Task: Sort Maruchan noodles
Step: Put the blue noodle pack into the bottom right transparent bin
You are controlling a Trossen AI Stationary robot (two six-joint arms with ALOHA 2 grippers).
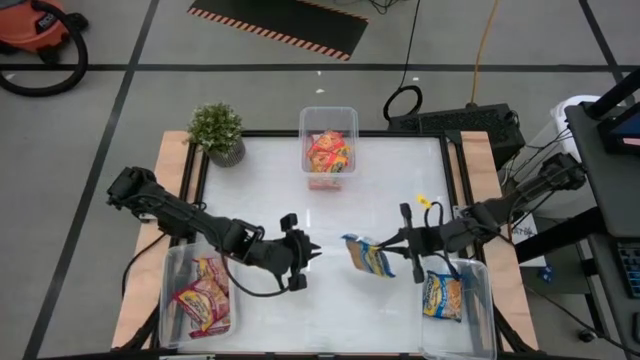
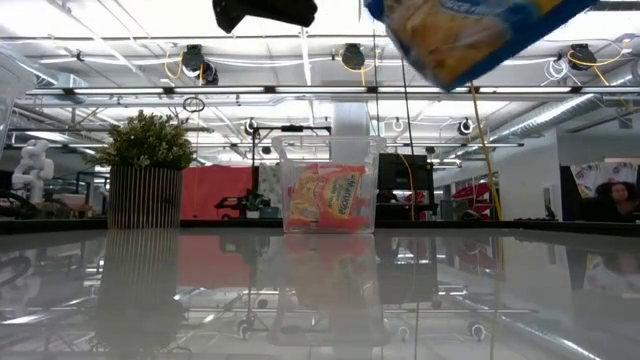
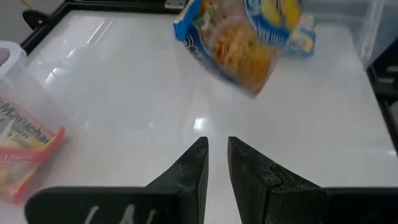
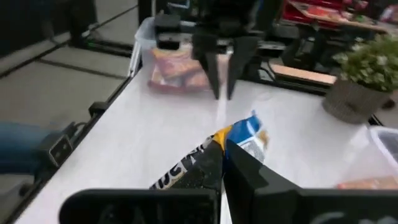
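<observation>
One yellow-blue noodle packet [image 1: 368, 255] hangs clamped in your right gripper [image 1: 392, 244], toward nine o'clock of it; your left gripper [image 1: 312, 255] grips nothing, fingers slightly parted.

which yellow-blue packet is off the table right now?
The yellow-blue packet pinched in the right gripper, hanging above the table's middle. The other yellow-blue packet already lies in the clear bin near the right arm.

Three clear bins [image 1: 328, 115], one plant pot [image 1: 218, 133], one yellow-blue packet [image 1: 368, 256] in the right fingers [image 1: 386, 246], another yellow-blue packet [image 1: 441, 296] in the right-hand bin.
</observation>
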